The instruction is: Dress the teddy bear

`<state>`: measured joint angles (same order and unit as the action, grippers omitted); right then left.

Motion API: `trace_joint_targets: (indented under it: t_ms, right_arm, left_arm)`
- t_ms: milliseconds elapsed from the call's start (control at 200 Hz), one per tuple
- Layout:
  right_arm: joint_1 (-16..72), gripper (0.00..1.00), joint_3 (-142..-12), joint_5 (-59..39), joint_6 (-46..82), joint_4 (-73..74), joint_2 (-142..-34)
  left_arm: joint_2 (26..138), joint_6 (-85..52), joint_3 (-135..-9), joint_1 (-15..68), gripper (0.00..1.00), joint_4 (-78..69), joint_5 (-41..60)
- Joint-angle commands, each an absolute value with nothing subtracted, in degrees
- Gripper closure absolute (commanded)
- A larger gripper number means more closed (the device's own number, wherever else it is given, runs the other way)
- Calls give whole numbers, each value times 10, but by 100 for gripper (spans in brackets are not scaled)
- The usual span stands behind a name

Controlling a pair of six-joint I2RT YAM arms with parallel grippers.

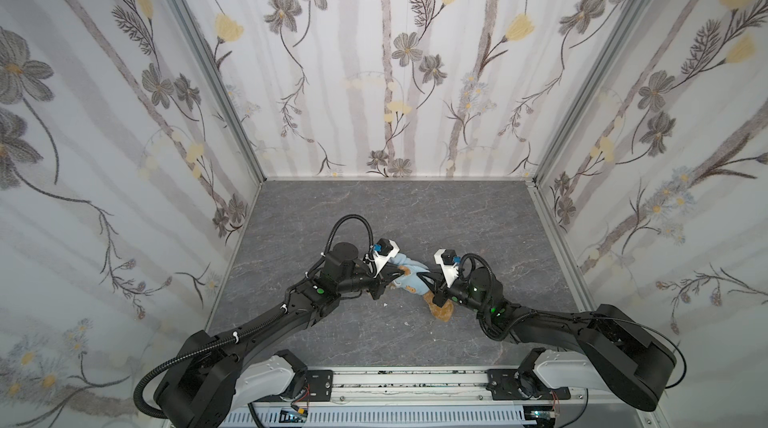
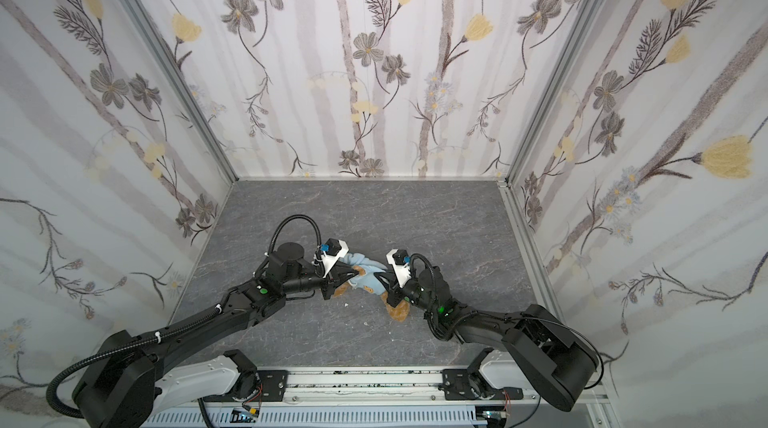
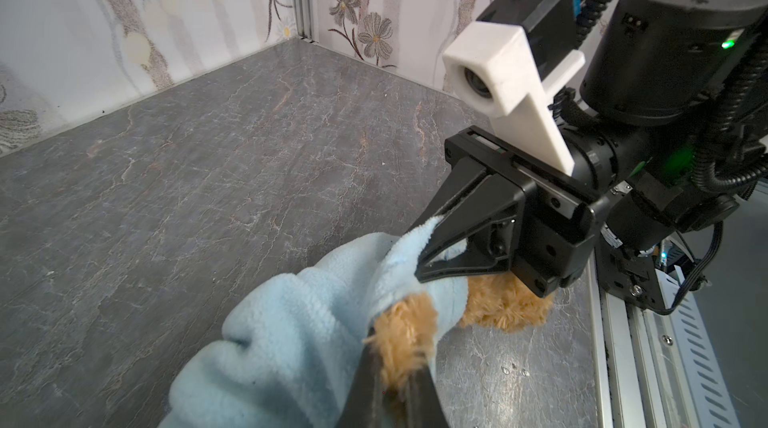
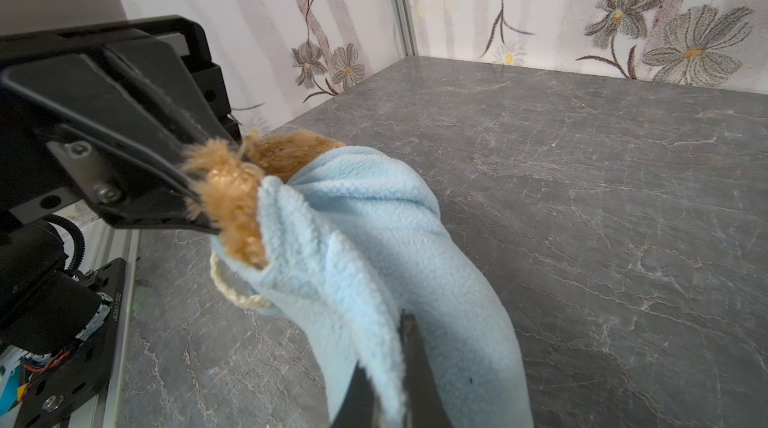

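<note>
Grey tabletop (image 1: 415,214): bear (image 1: 442,311) pokes from hoodie (image 1: 409,280) at five o'clock; wrist views alone show left tool (image 4: 203,205) clamping its paw, right tool (image 3: 419,247) pinching hoodie.

My right pincer (image 3: 417,253): matt black plastic; teddy bear (image 3: 405,334): curly, shaggy plush; top (image 4: 374,239): soft matt fleece; desk (image 3: 208,156): smooth stone-look, faint sheen.

Only a tiny serial sticker (image 4: 116,306) on a black motor housing (image 4: 58,305), illegible.
</note>
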<state>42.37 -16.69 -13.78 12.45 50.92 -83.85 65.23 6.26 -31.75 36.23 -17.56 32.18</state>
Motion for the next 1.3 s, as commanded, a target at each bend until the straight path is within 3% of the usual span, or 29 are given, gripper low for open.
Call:
trace_joint_targets:
  t_ms: [0,155,230,355,530,734,914,1294]
  right_arm:
    - [416,100,-167,-29,142,437,-844]
    - [417,100,-177,-48,141,452,-845]
    - [417,100,-187,-58,137,443,-843]
    - [416,100,-202,-57,128,413,-834]
    - [417,100,-209,-61,117,382,-822]
    - [417,100,-213,-62,113,374,-820]
    - [417,100,-216,-66,113,375,-827]
    - [417,100,-209,-68,116,381,-822]
  left_arm:
    - [635,3,-300,338,100,-270,340]
    - [634,-67,-297,324,100,-303,361]
    - [636,-40,-308,337,100,-274,346]
    - [634,76,-339,368,70,-165,274]
    - [607,202,-350,383,52,-114,228]
    - [627,326,-382,452,52,-70,165]
    - [685,382,-417,506,61,-51,111]
    - [778,426,-459,527,67,-37,44]
